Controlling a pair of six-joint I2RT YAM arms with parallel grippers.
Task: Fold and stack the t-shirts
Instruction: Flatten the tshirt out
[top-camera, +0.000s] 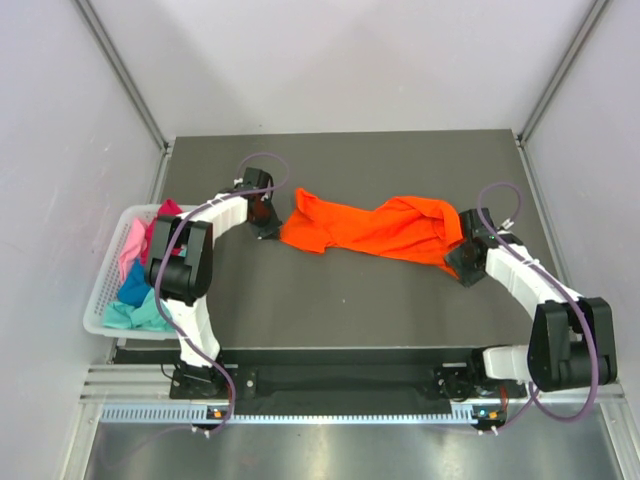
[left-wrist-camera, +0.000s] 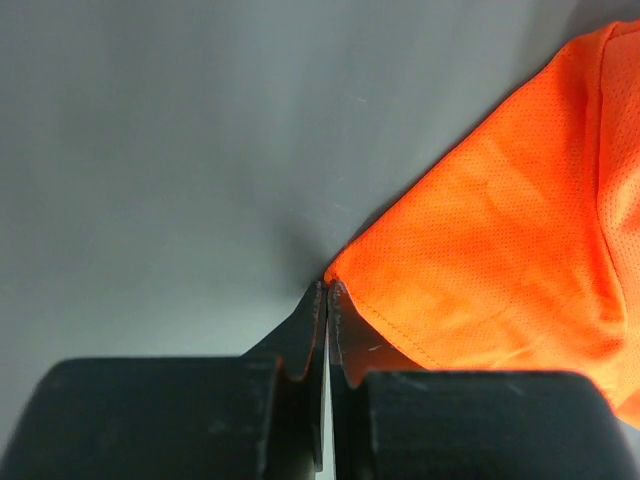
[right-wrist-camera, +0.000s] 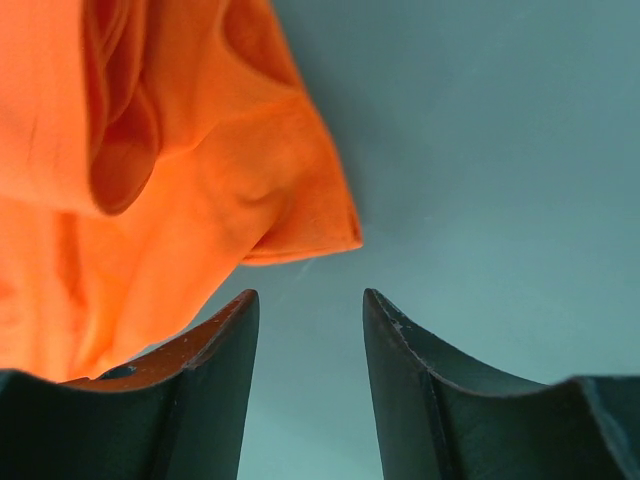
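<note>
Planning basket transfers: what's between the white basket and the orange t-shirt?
Top view: only the left arm, with the left end effector at a corner of the orange t-shirt; otherwise bare table.

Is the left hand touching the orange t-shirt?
Touching. In the left wrist view a corner of the orange t-shirt meets the closed fingertips of the left hand, no gap.

T-shirt (top-camera: 375, 228) on table (top-camera: 400, 300) (basket (top-camera: 95, 315) left, beside it)
</note>
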